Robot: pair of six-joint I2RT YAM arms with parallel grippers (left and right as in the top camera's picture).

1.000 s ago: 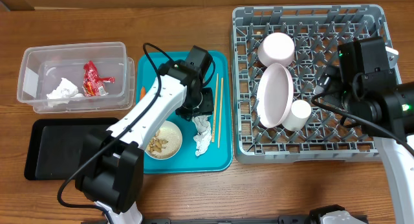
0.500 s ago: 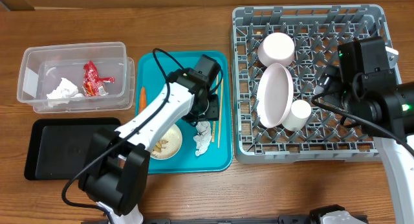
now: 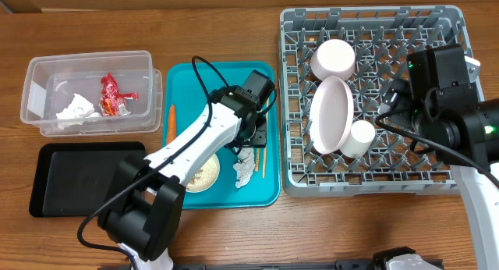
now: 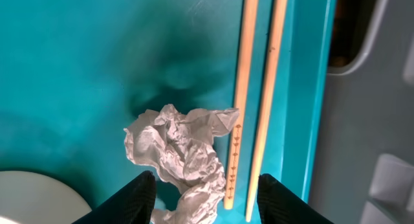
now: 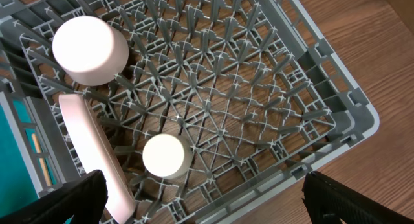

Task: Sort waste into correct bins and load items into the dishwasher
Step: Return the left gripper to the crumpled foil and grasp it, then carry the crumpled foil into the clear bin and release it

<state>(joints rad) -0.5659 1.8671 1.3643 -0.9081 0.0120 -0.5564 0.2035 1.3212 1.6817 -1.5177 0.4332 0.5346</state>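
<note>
Edges first: teal tray (image 3: pixel 187 83) has its right lip close alongside the dish rack (image 3: pixel 366 188), with only a narrow strip of table (image 3: pixel 327 223) between them. Chopsticks (image 4: pixel 243 68) lie side by side, parallel to that lip and just inside it; the outer stick is nearly against the rim. Crumpled tissue (image 4: pixel 178 143) sits on the tray floor, touching the inner stick near its lower end. Left gripper (image 4: pixel 206 188) hangs over this spot, jaws apart, holding nothing. One finger is outside the tissue, the other beyond the outer stick. Bare tray floor lies on the tissue's side away from the sticks.

Scrap bowl (image 3: pixel 201 175) stands near the tissue at the tray's front, partly under the left arm in the overhead view. Carrot (image 3: pixel 171 118) lies along the tray's left edge. Clear tub (image 3: pixel 35 75) holds the red wrapper (image 3: pixel 113 94) and a second tissue (image 3: pixel 76 108); black tray (image 3: pixel 78 176) lies just in front of it.

Rack: plate (image 3: pixel 330 115) stands on edge, upturned bowl (image 3: pixel 334 59) is behind it, and cup (image 3: pixel 362 137) is just beside it. The right half is open grid. Right gripper (image 5: pixel 204 201) hovers there, jaws spread wide, holding nothing.
</note>
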